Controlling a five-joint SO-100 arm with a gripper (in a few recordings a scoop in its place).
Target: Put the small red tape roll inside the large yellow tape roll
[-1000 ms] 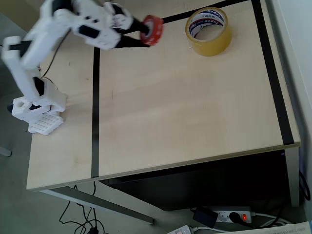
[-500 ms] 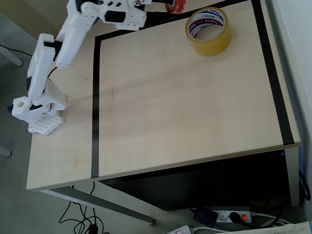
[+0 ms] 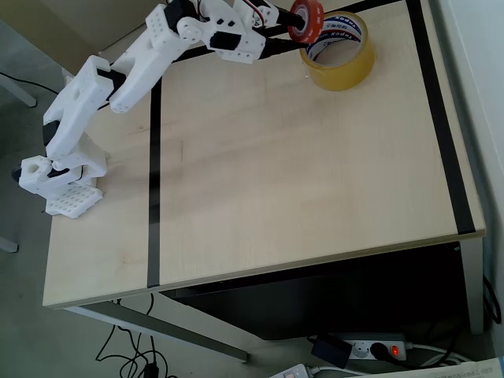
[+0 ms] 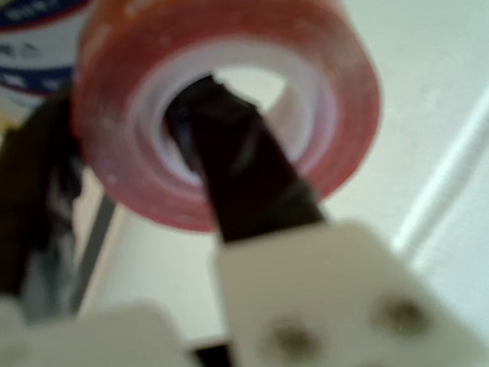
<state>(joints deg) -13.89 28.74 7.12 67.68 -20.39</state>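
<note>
Top centre of the overhead view: the white arm is stretched out toward the upper right, and its gripper is clamped on the small red tape roll. In the wrist view one dark finger goes through the roll's whitish core and the other finger presses on the outside at left, so the ring wall is pinched between them. The red roll is carried in the air, standing on edge rather than flat.

The large yellow tape roll lies flat on the table, upper right of the frame, opening up. The red roll appears to overlap its left rim from above, but height over it can't be judged from overhead, and the wrist pic is blurry.

Risks, imo: the red roll isn't centred over the hole yet, so letting go here would likely drop it on the yellow rim and it'd roll off, maybe past the table's far edge, which is v. close. Coming down short could also shove the yellow roll sideways. The finger through the core may snag on release.
</note>
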